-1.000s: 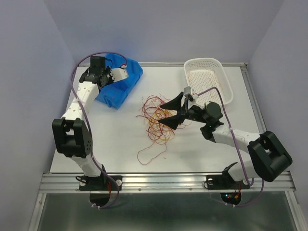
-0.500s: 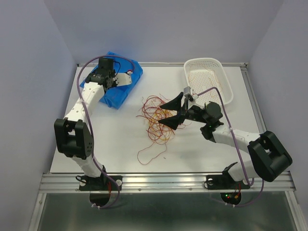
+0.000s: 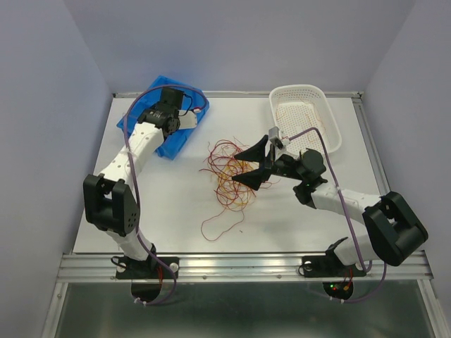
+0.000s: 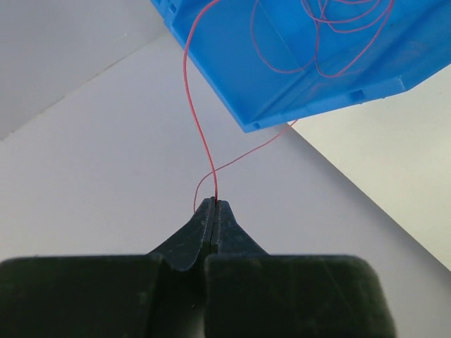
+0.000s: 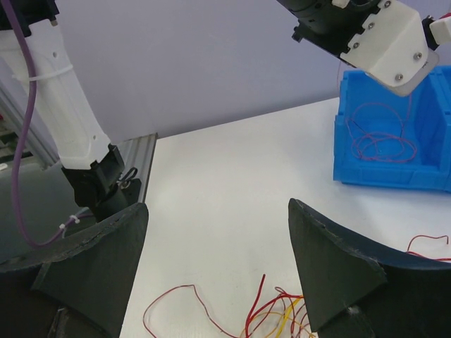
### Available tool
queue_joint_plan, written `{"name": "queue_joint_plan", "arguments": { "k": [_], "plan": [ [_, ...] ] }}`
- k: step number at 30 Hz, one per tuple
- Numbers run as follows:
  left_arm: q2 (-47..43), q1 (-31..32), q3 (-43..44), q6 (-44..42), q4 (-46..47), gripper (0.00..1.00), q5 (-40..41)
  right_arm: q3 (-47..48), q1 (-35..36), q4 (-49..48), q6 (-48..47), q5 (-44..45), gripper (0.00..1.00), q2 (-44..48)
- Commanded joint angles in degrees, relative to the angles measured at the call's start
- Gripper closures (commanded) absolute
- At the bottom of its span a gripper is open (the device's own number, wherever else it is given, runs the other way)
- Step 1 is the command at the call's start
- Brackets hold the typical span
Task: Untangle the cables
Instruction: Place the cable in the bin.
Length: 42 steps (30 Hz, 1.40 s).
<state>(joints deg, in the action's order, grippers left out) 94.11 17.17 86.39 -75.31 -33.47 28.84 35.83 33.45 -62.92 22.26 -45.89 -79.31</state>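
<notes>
The cables (image 3: 225,176) lie as a loose tangle of dark red and yellow-orange strands mid-table. My right gripper (image 3: 235,169) hovers at the tangle's right edge, open with nothing between its fingers. In the right wrist view that gripper (image 5: 218,205) has strand ends (image 5: 282,310) below it. My left gripper (image 3: 189,121) is over the blue bin (image 3: 144,120). In the left wrist view it (image 4: 213,204) is shut on one red strand (image 4: 185,70), which runs up into the bin (image 4: 282,84), where more red loops lie.
A white mesh basket (image 3: 304,116) stands at the back right. The blue bin (image 5: 423,134) sits at the back left by the wall. One long red loop (image 3: 222,225) trails toward the near edge. A metal rail (image 3: 246,264) runs along the front.
My left arm has swung right and slightly toward the front over the blue bin, keeping its gripper shut. The bin has not moved. The right arm and the tangle have not moved.
</notes>
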Motion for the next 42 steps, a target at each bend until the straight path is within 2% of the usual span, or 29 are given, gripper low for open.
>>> {"name": "queue_joint_plan", "arguments": {
  "k": [1, 4, 11, 18, 22, 26, 30, 36, 37, 42],
  "plan": [
    [-2.18, 1.37, 0.54, 0.16, 0.07, 1.00, 8.67, 0.64, 0.12, -0.45, 0.15, -1.04, 0.14, 0.91],
    [0.10, 3.13, 0.97, -0.37, 0.60, 1.00, 14.90, 0.47, 0.12, -0.45, 0.06, -1.04, 0.14, 0.91],
    [4.07, 5.86, 4.48, 2.44, -3.61, 1.00, 23.27, -0.33, 0.12, -0.37, -0.11, -0.69, 0.14, 1.88],
    [2.93, 7.61, 11.42, 0.60, -6.16, 1.00, 25.30, -0.59, 0.12, -0.28, -0.29, -0.87, 0.14, 2.58],
    [2.40, 8.58, 9.50, 1.12, -6.78, 1.00, 28.98, -0.68, 0.12, -0.19, -0.46, -1.04, 0.14, 2.67],
    [3.27, 9.81, 10.98, 3.75, -10.46, 1.00, 29.17, -0.94, 0.12, -0.19, -0.47, -1.31, 0.14, 3.19],
    [4.07, 9.99, 10.21, 3.94, -10.39, 1.00, 26.28, -1.56, 0.12, -0.19, -0.55, -1.13, 0.14, 3.89],
    [1.70, 9.38, 4.77, -4.47, -3.37, 1.00, 12.84, -2.70, 0.21, -0.19, -0.46, -1.04, 0.14, 5.13],
    [1.26, 9.11, 4.41, -5.11, -3.27, 1.00, 9.08, -2.79, 0.21, -0.10, -0.46, -1.04, 0.14, 5.30],
    [1.60, 5.78, 5.46, -6.60, -3.53, 1.00, 0.88, -3.75, 0.21, -0.01, -0.38, -0.78, 0.14, 6.62]
  ]
}}
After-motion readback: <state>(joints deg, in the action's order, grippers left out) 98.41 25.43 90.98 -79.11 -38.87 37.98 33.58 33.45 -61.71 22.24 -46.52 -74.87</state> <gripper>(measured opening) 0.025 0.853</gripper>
